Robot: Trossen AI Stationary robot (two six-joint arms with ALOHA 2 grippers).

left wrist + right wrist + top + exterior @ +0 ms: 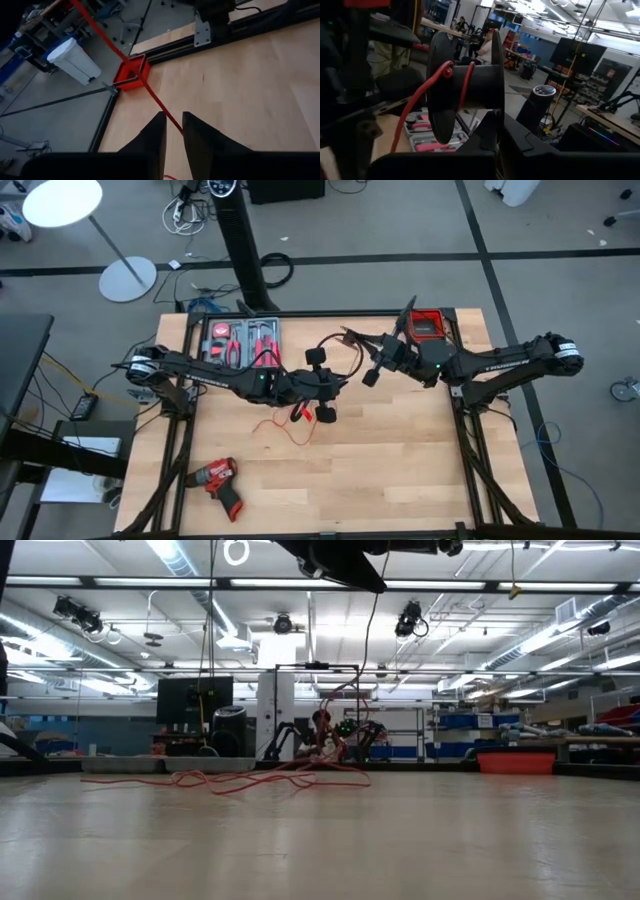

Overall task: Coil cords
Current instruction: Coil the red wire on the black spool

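1. The left gripper (pixel 322 385) hangs over the middle of the table (pixel 400 470). In its wrist view the fingers (pixel 150 140) stand a narrow gap apart, with the red wire (pixel 150 92) running taut through the gap; whether the pads touch it cannot be told.
2. The right gripper (pixel 372 368) is just right of the left one, toward the far edge, pressed together on the rim of a black spool (pixel 465 90).
3. Red wire is wound once or twice round the spool's core, and a strand drops from a hole in its flange.
4. The rest of the red wire lies in loose loops on the table below the left gripper, a little left of centre.
5. A tool tray (pixel 240 340) sits at the far left edge, a red bin (pixel 426 325) at the far right, and a drill (pixel 215 478) at the near left.
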